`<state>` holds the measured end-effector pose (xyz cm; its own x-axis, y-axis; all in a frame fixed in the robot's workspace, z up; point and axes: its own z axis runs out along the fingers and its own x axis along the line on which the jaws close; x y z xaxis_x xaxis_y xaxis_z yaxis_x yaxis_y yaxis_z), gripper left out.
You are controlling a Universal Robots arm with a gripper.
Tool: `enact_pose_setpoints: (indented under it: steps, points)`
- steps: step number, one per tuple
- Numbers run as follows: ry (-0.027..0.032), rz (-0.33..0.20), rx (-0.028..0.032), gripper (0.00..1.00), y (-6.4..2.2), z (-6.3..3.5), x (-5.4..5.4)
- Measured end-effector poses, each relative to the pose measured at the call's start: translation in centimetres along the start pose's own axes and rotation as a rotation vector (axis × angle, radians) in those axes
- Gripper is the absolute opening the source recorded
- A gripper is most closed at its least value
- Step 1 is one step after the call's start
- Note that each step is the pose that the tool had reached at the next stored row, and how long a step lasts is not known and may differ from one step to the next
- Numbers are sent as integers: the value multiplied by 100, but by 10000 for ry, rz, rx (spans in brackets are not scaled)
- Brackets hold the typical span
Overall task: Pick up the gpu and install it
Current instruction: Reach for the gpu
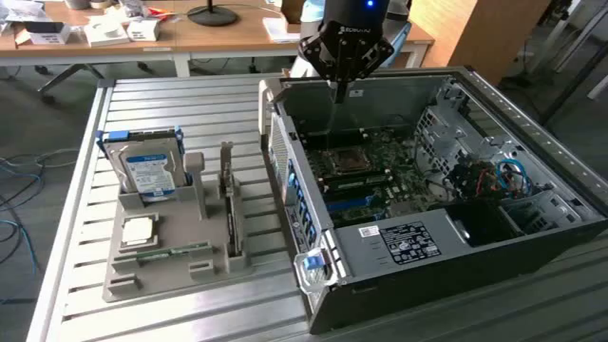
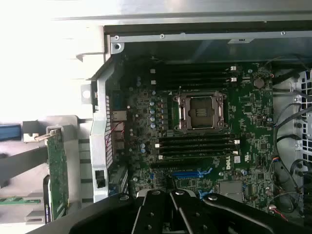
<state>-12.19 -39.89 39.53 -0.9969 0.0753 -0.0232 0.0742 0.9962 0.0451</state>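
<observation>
The gpu, a thin dark card, stands on its long edge in a slot of the grey tray left of the computer case. In the wrist view the gpu looks green, with a metal bracket at one end. My gripper hangs over the rear part of the open case, well apart from the card. The two fingers point straight down, shut, with nothing between them. In the wrist view the gripper hovers above the motherboard, near a blue expansion slot.
A silver hard drive with a blue-white label stands at the tray's far end. A processor chip and a memory stick lie in the tray's near part. Cables crowd the case's right side. Desks stand behind the slatted table.
</observation>
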Motion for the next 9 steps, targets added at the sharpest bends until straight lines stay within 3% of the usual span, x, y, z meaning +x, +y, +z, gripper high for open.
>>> enact_pose_setpoints:
  steps: [9]
  points:
    - [0,0,0,11,0,-3,0]
